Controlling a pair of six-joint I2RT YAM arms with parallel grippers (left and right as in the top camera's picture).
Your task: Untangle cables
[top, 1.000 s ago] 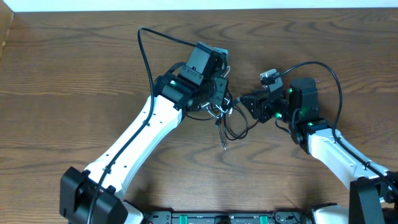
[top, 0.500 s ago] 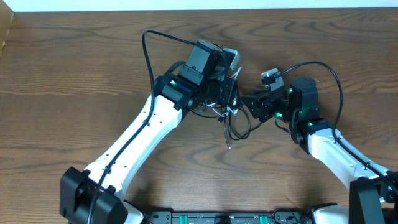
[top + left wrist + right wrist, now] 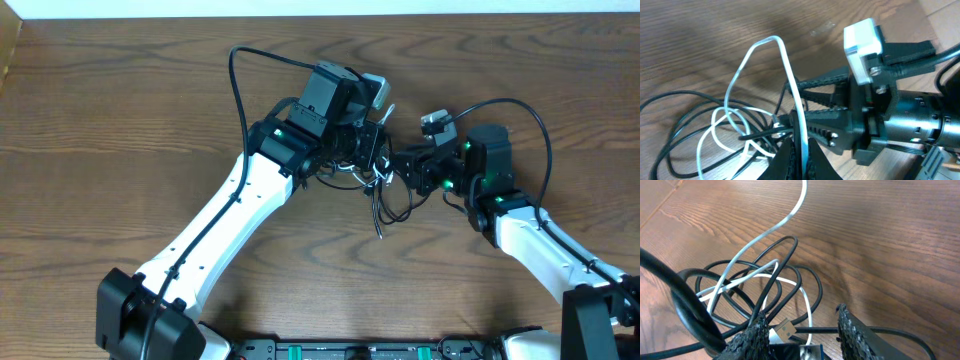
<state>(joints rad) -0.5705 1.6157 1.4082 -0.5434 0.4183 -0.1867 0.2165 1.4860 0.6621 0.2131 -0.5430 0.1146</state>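
On the left, the left fingers (image 3: 801, 155) are pressed together on the white cord (image 3: 788, 75), which rises from them in a tall, narrow loop. Just to their right, between the two arms, sits the tangle (image 3: 378, 190), low over the bench (image 3: 120, 120). There the white cord threads through several rings of the black cord (image 3: 783, 262), and one black end trails out toward the near edge. Further right, the right fingers (image 3: 397, 162) stand partly apart and reach into the knot. A small plug (image 3: 785, 328) and strands of both cords lie between them, but I see no firm pinch on anything.

By my reading the job is barely begun — one strand is secured and drawn up, yet no cord is free of the other. Every crossing is left to work out.
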